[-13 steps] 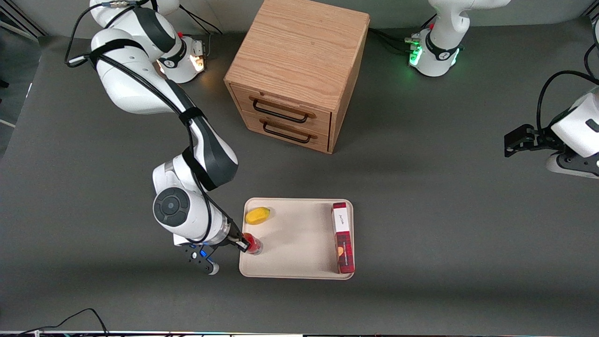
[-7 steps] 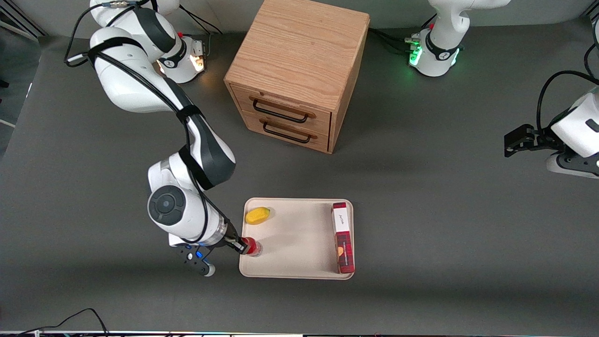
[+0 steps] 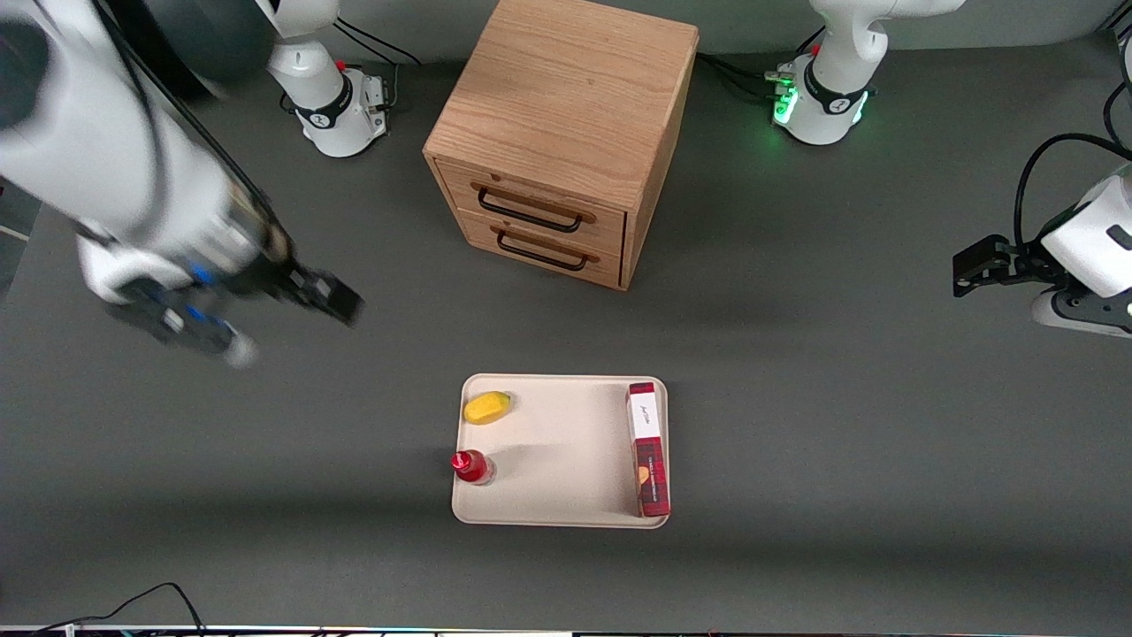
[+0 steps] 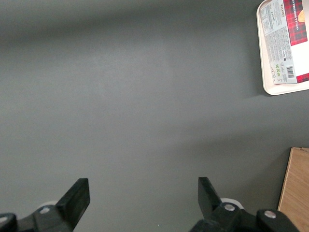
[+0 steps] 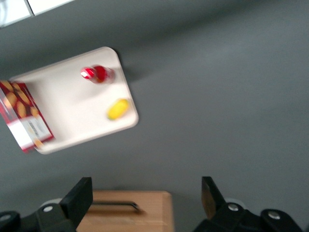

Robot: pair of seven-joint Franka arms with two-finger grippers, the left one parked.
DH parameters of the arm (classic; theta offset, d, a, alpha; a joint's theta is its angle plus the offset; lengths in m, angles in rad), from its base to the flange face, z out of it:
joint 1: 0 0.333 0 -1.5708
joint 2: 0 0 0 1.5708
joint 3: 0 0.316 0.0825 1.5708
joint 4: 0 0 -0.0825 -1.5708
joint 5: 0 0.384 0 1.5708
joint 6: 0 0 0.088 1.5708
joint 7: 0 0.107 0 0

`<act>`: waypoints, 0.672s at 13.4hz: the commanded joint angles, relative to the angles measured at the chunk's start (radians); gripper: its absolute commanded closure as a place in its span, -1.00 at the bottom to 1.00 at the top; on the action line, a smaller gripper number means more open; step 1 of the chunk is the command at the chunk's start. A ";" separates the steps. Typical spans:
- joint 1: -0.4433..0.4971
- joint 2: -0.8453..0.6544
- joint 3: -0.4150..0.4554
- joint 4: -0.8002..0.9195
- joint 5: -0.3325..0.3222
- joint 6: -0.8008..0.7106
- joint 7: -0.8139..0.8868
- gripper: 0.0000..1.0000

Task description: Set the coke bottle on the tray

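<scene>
The small red coke bottle (image 3: 471, 466) stands upright on the beige tray (image 3: 566, 478), at the tray's edge toward the working arm's end. It also shows in the right wrist view (image 5: 97, 74), on the tray (image 5: 72, 104). My gripper (image 3: 332, 296) is open and empty, raised high above the table, well away from the tray toward the working arm's end and farther from the front camera than the tray. Nothing is between its fingers (image 5: 79, 198).
A yellow fruit (image 3: 487, 408) and a long red plaid box (image 3: 647, 448) lie on the tray. A wooden two-drawer cabinet (image 3: 562, 137) stands farther from the front camera than the tray; it shows in the right wrist view (image 5: 128, 210).
My gripper let go of the coke bottle, which stays upright on the tray. The arm rose and swung away toward the working arm's end of the table.
</scene>
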 commanded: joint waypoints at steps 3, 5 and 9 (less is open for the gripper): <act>-0.069 -0.453 -0.289 -0.580 0.185 0.066 -0.374 -1.00; -0.071 -0.571 -0.337 -0.819 0.187 0.202 -0.414 -1.00; -0.066 -0.665 -0.354 -1.028 0.187 0.350 -0.421 -1.00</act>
